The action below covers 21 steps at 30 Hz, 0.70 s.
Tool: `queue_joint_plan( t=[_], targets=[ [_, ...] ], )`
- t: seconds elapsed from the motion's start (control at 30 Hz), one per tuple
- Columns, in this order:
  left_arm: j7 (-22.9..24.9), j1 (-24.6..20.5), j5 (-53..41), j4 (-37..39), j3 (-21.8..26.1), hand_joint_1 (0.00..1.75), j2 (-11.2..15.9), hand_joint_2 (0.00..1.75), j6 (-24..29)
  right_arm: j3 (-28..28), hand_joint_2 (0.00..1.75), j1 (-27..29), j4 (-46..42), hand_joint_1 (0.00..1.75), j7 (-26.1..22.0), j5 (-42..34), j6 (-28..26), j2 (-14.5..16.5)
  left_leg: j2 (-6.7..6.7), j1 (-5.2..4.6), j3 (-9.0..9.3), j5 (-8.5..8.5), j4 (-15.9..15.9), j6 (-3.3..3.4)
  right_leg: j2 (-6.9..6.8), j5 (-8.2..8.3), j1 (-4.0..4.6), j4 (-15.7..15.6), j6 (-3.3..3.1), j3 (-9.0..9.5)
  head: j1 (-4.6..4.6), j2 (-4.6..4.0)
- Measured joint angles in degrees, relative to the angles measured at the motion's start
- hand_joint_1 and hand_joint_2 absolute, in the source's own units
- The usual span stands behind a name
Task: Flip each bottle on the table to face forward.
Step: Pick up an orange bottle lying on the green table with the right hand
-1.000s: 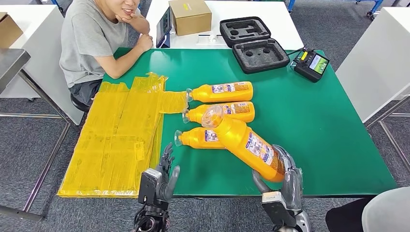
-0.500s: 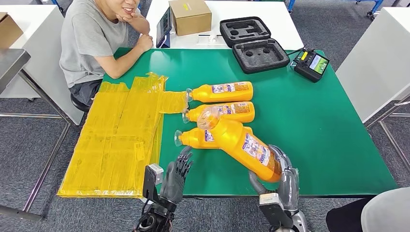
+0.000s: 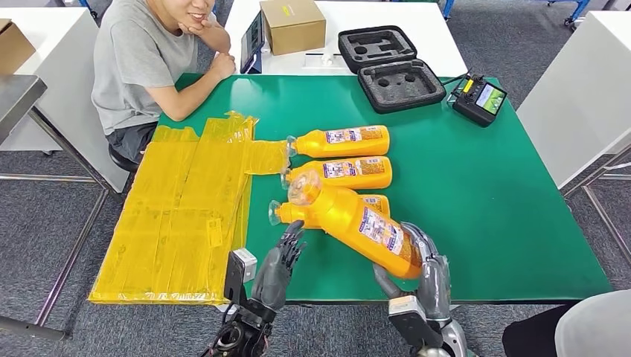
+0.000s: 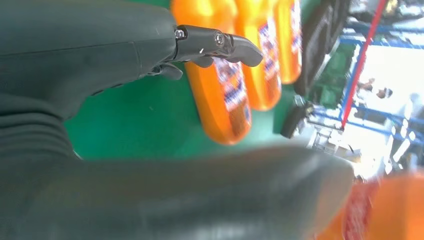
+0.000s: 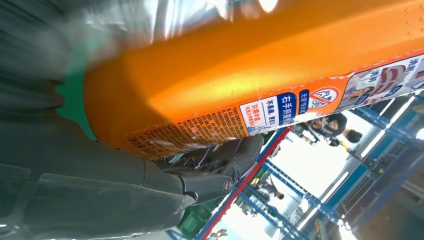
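My right hand point(image 3: 421, 269) grips the base of an orange bottle point(image 3: 356, 221) and holds it tilted above the green table point(image 3: 476, 193), clear cap up and toward the far left. The same bottle point(image 5: 260, 75) shows close in the right wrist view. Three more orange bottles lie in a row on the table, caps to the left: the far one point(image 3: 341, 141), the middle one point(image 3: 344, 172) and the near one point(image 3: 298, 213), partly hidden behind the lifted bottle. My left hand point(image 3: 277, 265) is open at the table's near edge, just short of the near bottle.
A sheet of yellow tape strips point(image 3: 178, 216) covers the table's left part. A person point(image 3: 149, 67) sits at the far left corner. A black foam case point(image 3: 391, 67), a handheld controller point(image 3: 480, 98) and a cardboard box point(image 3: 292, 24) are at the back.
My right hand has swung the lifted bottle leftward, its cap now over the middle bottle's neck. My left hand has reached forward toward the near bottle.
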Motion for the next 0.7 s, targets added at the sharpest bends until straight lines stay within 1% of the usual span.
queue_joint_plan(
  t=[0.17, 0.33, 0.5, 0.7],
  targets=[
    [-0.4, -0.3, -2.4, -0.4, -2.1, 0.0, -0.1, 1.75, 0.6, 0.3, 1.75, -1.4, 1.8, 1.75, 0.0, 0.7, 1.2, 0.3, -0.01, 0.0, 0.0, 0.01, 0.0, 0.01, -0.01, 0.0, 0.0, 0.0, 0.0, 0.01, -0.01, 0.0],
    [-0.3, -0.7, -2.9, -0.3, -3.4, 0.0, -0.4, 1.75, 0.5, 0.4, 1.75, -2.6, 3.5, 1.75, 0.0, 0.9, 3.0, 0.8, 0.0, 0.0, -0.01, 0.01, 0.0, 0.0, 0.0, 0.0, 0.01, 0.0, 0.0, -0.01, -0.01, 0.0],
    [-0.3, -1.3, -3.1, -0.3, -4.4, 0.0, -0.7, 1.75, 0.4, 1.2, 1.75, -4.3, 5.6, 1.75, 0.0, 0.4, 3.7, 1.1, -0.01, 0.0, -0.01, 0.01, 0.0, 0.01, -0.01, 0.0, 0.0, 0.0, 0.0, 0.0, -0.01, 0.0],
    [-2.1, -1.8, -4.6, -0.3, -5.2, 0.0, -0.9, 1.75, 2.2, 2.3, 1.75, -5.5, 7.5, 1.75, 0.0, -0.4, 4.0, 1.2, -0.01, 0.0, -0.01, 0.01, 0.0, 0.01, -0.01, 0.0, 0.0, 0.0, 0.0, 0.0, -0.01, 0.0]
  ],
)
